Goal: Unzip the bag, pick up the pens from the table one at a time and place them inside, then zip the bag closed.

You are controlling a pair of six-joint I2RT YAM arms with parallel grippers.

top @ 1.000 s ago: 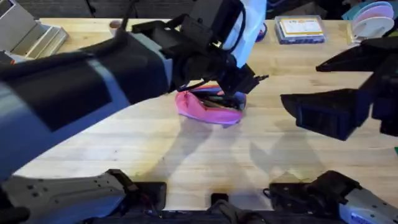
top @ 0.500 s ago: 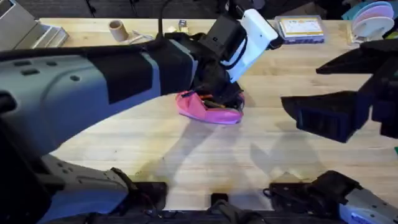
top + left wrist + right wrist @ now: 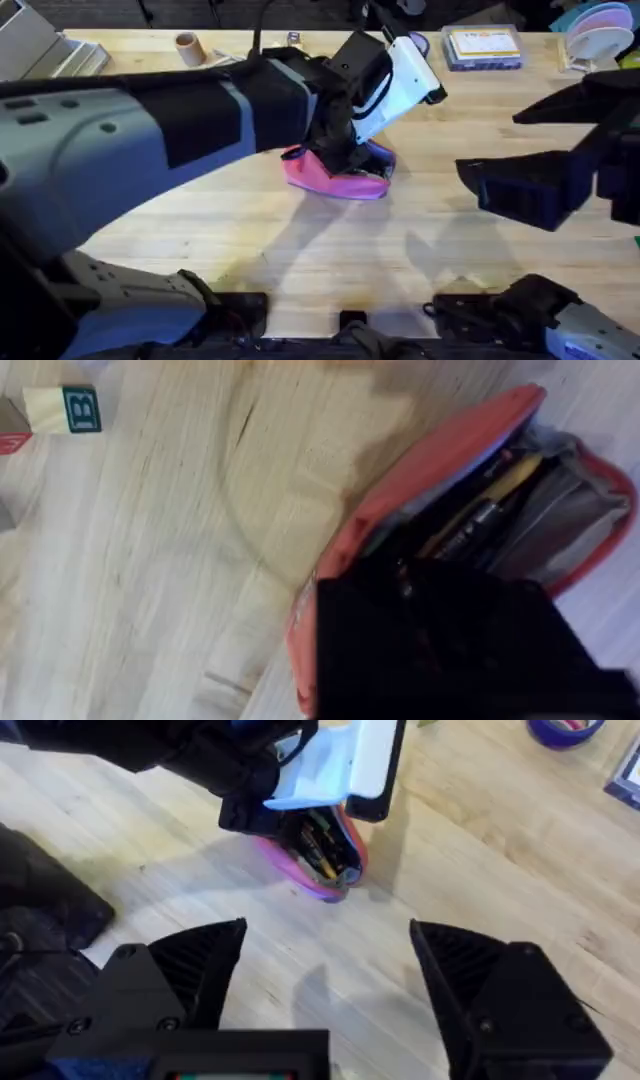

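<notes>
bag (image 3: pixel 335 178): mid-table, unzipped, pens (image 3: pixel 322 848) inside | left gripper (image 3: pixel 350 150): over bag's mouth, grip unclear | right gripper (image 3: pixel 325 960): wide apart, empty, right

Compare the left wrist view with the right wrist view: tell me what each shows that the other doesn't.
Left wrist view: a lettered block at the table's edge, and a close look into the open bag, pens lying inside.

Right wrist view: the right gripper with fingers spread open above bare table, the left arm's white wrist housing over the bag, and a blue tape roll.

Both: the open pink bag with pens inside, and the wooden table.
</notes>
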